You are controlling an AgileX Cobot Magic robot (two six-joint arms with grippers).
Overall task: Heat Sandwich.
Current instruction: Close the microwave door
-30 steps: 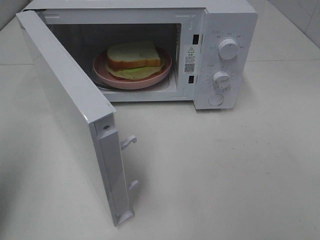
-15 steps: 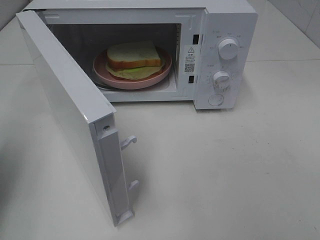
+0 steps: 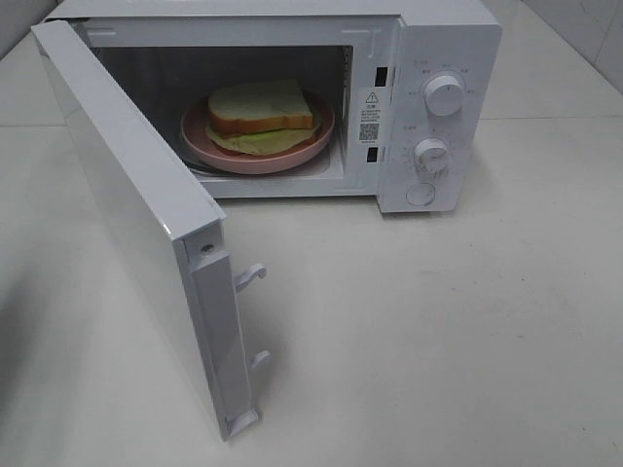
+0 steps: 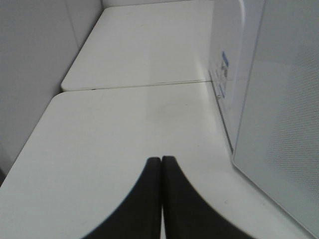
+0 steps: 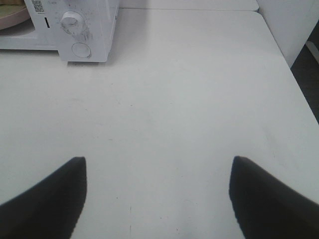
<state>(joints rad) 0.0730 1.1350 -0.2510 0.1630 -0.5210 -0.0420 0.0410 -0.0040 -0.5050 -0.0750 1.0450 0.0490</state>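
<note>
The sandwich (image 3: 261, 107), a bread slice over a pale yellow-green layer, lies on a round pink plate (image 3: 292, 156) inside the white microwave (image 3: 448, 39). The microwave's door (image 3: 127, 195) stands wide open to the left. Neither arm shows in the exterior high view. In the left wrist view my left gripper (image 4: 161, 160) is shut with its black fingers pressed together and nothing between them, over the table beside the door's outer face (image 4: 284, 124). My right gripper (image 5: 158, 159) is open and empty above the bare table, well in front of the control panel (image 5: 82, 30).
Two dials and a round button (image 3: 421, 194) sit on the microwave's right panel. Two latch hooks (image 3: 251, 276) stick out of the open door's edge. A wall (image 4: 30, 74) borders the table on the left arm's side, and the table edge (image 5: 294, 74) lies beyond the right arm.
</note>
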